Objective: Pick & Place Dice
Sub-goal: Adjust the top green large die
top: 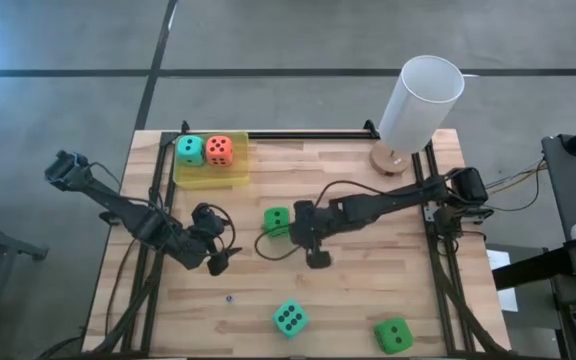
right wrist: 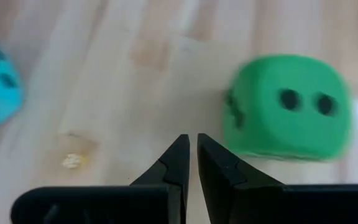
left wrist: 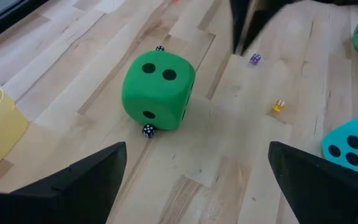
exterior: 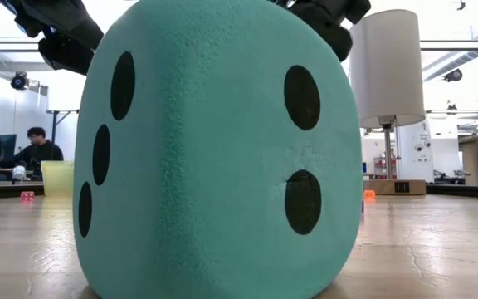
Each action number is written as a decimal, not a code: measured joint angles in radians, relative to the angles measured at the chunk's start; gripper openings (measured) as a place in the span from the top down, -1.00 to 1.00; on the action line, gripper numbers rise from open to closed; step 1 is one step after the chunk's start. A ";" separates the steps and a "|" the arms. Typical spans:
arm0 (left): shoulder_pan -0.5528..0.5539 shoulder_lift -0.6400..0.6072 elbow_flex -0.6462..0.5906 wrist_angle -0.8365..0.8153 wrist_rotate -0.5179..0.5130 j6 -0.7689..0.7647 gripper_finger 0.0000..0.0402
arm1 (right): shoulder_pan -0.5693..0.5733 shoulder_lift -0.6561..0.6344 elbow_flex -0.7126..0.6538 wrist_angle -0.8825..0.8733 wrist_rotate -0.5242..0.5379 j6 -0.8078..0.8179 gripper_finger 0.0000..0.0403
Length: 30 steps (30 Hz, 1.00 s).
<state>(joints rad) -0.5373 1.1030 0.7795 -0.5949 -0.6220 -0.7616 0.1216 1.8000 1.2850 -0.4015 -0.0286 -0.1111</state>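
High view: two dice, teal (top: 190,150) & orange-red (top: 220,149), sit in the yellow tray (top: 211,180). Three are loose on the tabletop (top: 368,300): green die (top: 277,221) mid-table, teal die (top: 289,318) & another green (top: 393,334) at the near edge. Left gripper (top: 215,262) fingers wide open, empty, facing the mid-table die. Right gripper (top: 318,260) fingers nearly closed, empty. Dice look like foam: prob. light, squashy, grippy. Take hold across two flat opposite faces, not corners.

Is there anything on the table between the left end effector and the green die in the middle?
Almost bare wood: only two tiny dark dice touching the green die, seen past the open left end effector in the left wrist view.
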 joint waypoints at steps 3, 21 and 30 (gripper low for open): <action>0.000 0.000 0.000 0.000 0.000 0.000 -0.95 | 0.009 0.011 -0.010 0.065 -0.006 -0.001 0.86; 0.000 0.000 0.000 0.001 0.000 -0.001 -0.96 | -0.086 0.099 -0.008 0.132 0.005 -0.031 0.86; 0.000 0.000 0.000 0.001 0.000 -0.002 -0.95 | -0.145 0.155 0.025 0.151 0.011 -0.054 0.86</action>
<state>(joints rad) -0.5377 1.1034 0.7792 -0.5938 -0.6216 -0.7631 -0.0235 1.9549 1.3097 -0.2506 -0.0178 -0.1654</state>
